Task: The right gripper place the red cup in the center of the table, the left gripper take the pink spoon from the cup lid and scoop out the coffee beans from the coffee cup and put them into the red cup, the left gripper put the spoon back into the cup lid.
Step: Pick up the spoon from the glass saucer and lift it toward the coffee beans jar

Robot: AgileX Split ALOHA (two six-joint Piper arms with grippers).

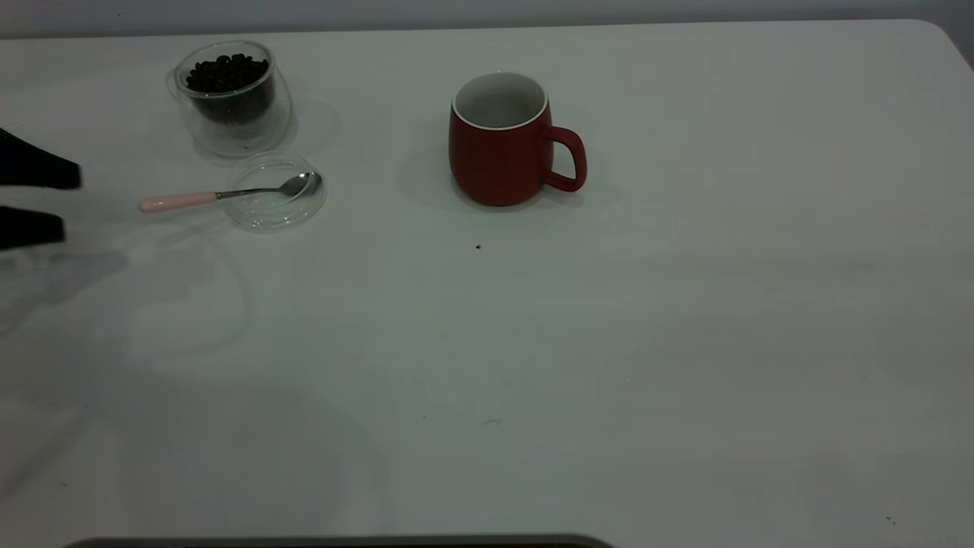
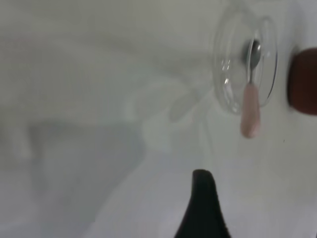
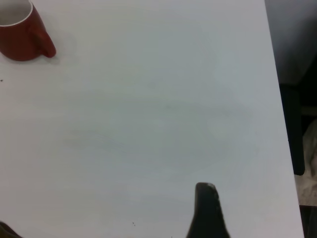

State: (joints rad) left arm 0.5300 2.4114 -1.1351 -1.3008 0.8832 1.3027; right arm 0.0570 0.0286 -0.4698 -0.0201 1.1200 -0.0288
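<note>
While the red cup (image 1: 502, 141) stands upright near the middle of the table (image 1: 609, 342), toward its far side, its handle points right and its white inside looks empty. Well to its left, near the far left corner, sits the coffee cup (image 1: 232, 99), a clear glass holding a heap of coffee beans (image 1: 226, 74). Just in front of it, on the near side, lies the cup lid (image 1: 275, 192), flat on the table. The pink spoon (image 1: 228, 193) rests across the lid, its metal bowl inside the disc at the right and its pink handle sticking out over the rim to the left.

At the left edge of the scene the left gripper (image 1: 34, 199) hovers with its two dark fingers spread apart, holding nothing, a short way left of the spoon's handle tip.

From the right gripper (image 3: 208, 218) only one dark finger shows, in its own wrist view, but its jaws stand open; it appears to be over bare table well right of the red cup.
</note>
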